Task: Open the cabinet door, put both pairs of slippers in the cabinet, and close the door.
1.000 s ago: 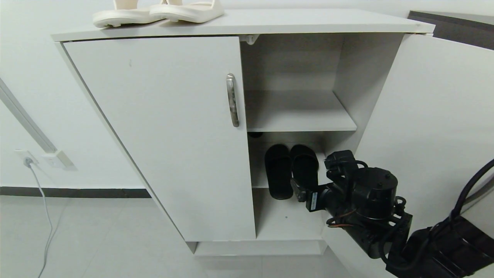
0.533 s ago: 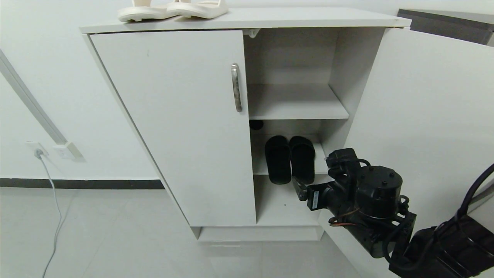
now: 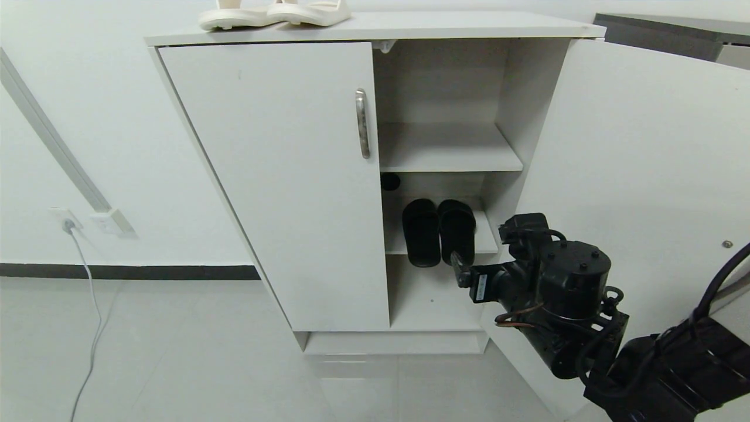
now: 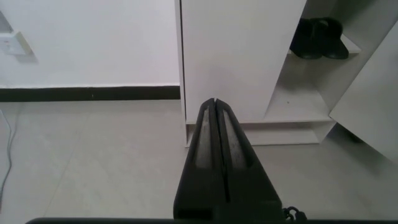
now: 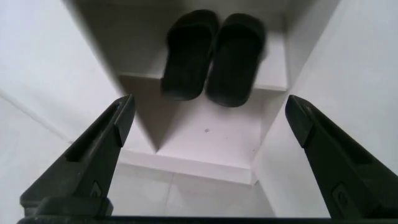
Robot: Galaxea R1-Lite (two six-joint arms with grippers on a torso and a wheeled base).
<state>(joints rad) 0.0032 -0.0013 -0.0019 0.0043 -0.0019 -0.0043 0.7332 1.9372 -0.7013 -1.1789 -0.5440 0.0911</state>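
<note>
Nearest you, the left gripper point(image 4: 214, 107) hangs over the tiled floor point(image 4: 93, 162) in front of the cabinet's base, its 2 fingers pressed flat together with nothing between them. The right gripper point(image 3: 460, 266) sits low at the open right compartment, just in front of the lower shelf point(image 3: 487, 243) and beside the inner face of the open right door point(image 3: 633, 164). In the right wrist view its claw point(image 5: 209, 102) is spread wide and carries nothing.

Past that claw, 1 pair of black slippers point(image 3: 438, 231) lies side by side on the lower shelf, the 2 touching, their near ends hanging over the shelf's front edge. The bottom board point(image 3: 433, 299) below them and the upper shelf point(image 3: 448, 149) above are bare. The left door point(image 3: 275, 176) is closed, its metal handle point(image 3: 363, 123) upright at its right edge.

Farthest up, the cream slippers point(image 3: 275, 13) rest on the cabinet point(image 3: 469, 26) top, on its left half at the front edge, partly cut off by the frame. A wall socket point(image 3: 65, 221) with a cable point(image 3: 88, 328) sits left of the cabinet.
</note>
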